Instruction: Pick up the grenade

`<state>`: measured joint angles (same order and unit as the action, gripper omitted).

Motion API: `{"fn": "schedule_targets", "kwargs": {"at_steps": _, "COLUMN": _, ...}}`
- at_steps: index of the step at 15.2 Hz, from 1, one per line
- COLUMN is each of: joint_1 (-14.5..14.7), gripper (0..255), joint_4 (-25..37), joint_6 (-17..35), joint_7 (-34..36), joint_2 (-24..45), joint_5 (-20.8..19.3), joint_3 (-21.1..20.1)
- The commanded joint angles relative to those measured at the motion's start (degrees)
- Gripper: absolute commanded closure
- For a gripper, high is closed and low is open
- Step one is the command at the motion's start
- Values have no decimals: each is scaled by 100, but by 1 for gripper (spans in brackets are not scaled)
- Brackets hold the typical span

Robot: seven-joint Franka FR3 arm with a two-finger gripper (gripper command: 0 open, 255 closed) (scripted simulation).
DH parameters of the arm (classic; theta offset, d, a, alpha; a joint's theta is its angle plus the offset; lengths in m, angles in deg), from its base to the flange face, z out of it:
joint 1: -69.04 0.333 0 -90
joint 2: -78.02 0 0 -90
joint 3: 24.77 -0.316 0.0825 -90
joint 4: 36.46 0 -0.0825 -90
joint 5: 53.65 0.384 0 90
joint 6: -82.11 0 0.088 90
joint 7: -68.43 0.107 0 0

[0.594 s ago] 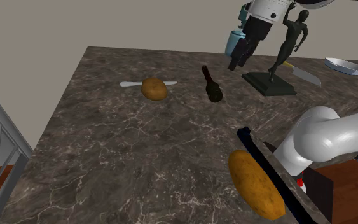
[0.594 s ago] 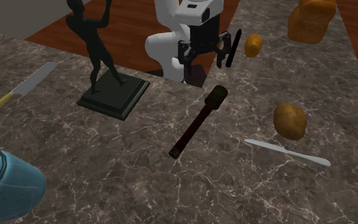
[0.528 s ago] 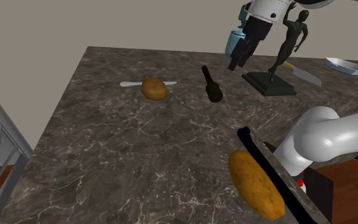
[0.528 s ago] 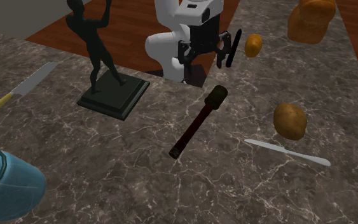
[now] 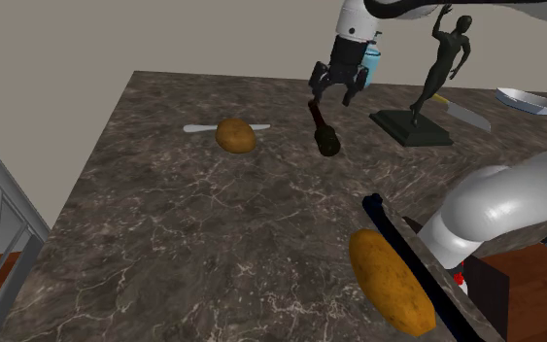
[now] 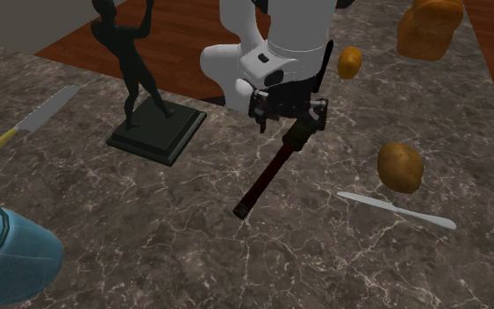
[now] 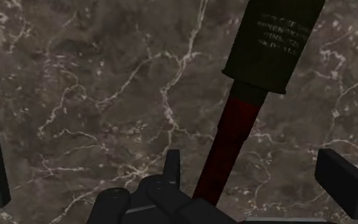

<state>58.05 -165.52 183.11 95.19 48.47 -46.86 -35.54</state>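
Dark, white-veined marble forms the counter (image 5: 164,233) that bears every object. The grenade (image 5: 326,134) (a stick type: dark olive cylindrical head with pale lettering, long dark red handle) lies flat on the stone. In the shoulder view it is between the potato (image 5: 234,135) on its left and the square base of the black statue (image 5: 443,68) on its right, touching neither. Its head points toward the robot's stand, its handle away from it. The gripper (image 5: 329,97) hangs directly over the grenade, pointing down, its two black fingers (image 7: 344,178) spread wide apart. In the wrist view the handle runs up between them, closer to one finger than to the other, and neither finger touches it; nothing is held. In the second exterior view the fingers straddle the grenade near the junction of head and handle. A white knife (image 5: 199,127) lies just beside the potato. Behind the gripper in the shoulder view stands a blue cup (image 5: 370,60); beyond the statue lie a yellow-handled knife (image 5: 465,115) and a shallow dish (image 5: 529,100). Near the stand, beside the white arm (image 5: 495,199), a second potato (image 5: 390,282) rests just beside a black bar (image 5: 402,248). A plain beige wall (image 5: 116,39) rises behind the counter in the shoulder view.
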Motion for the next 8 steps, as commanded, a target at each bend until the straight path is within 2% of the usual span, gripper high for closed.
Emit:
{"fn": "schedule_targets", "kwargs": {"at_steps": 1, "joint_1": -279, "gripper": 0, "joint_4": 217, "joint_6": 86, "joint_7": 836, "joint_2": 473, "joint_5": -73, "joint_3": -149}}
{"fn": "schedule_targets", "kwargs": {"at_steps": 3, "joint_1": -504, "gripper": 0, "joint_4": 437, "joint_6": 118, "joint_7": 1542, "joint_2": 889, "joint_5": -159, "joint_3": -241}}
{"fn": "schedule_targets", "kwargs": {"at_steps": 8, "joint_1": -489, "gripper": 0, "joint_4": 85, "joint_6": 507, "joint_7": 1541, "joint_2": 927, "joint_5": -150, "joint_3": -260}}
